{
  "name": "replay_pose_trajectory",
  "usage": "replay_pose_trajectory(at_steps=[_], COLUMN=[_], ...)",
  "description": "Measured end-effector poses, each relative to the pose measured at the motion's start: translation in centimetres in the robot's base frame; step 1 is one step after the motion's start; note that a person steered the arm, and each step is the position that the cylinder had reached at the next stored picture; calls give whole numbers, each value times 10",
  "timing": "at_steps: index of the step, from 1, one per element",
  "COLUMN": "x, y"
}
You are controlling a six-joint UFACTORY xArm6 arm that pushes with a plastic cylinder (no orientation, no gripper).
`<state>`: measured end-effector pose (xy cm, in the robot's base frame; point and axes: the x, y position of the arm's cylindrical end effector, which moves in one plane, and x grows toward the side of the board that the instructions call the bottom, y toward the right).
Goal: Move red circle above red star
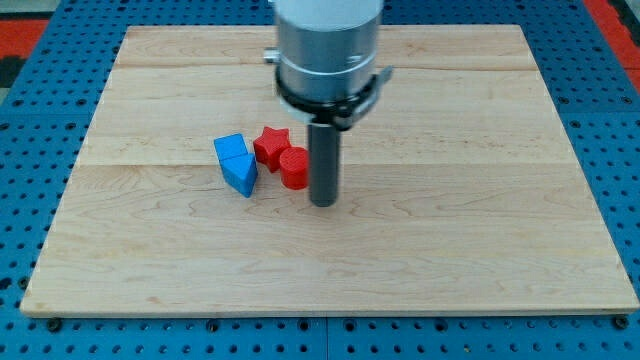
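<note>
Right beside the red circle (pixel 293 167), on its right, you've got my tip (pixel 323 203). Red star (pixel 270 146) touches the circle's upper left, blue block (pixel 236 164) further left; no gripper, just a rod

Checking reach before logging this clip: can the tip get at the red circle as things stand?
Probably yes: my tip sits right beside the red circle, on the view's right, nothing between them.

no readable text, labels or numbers show on anything here
</note>
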<state>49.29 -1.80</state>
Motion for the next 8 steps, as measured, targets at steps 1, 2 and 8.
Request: replay_pose_trajectory(at_steps=[1, 2, 8], x=[-41, -76, -115], y=[-29, -2, -14])
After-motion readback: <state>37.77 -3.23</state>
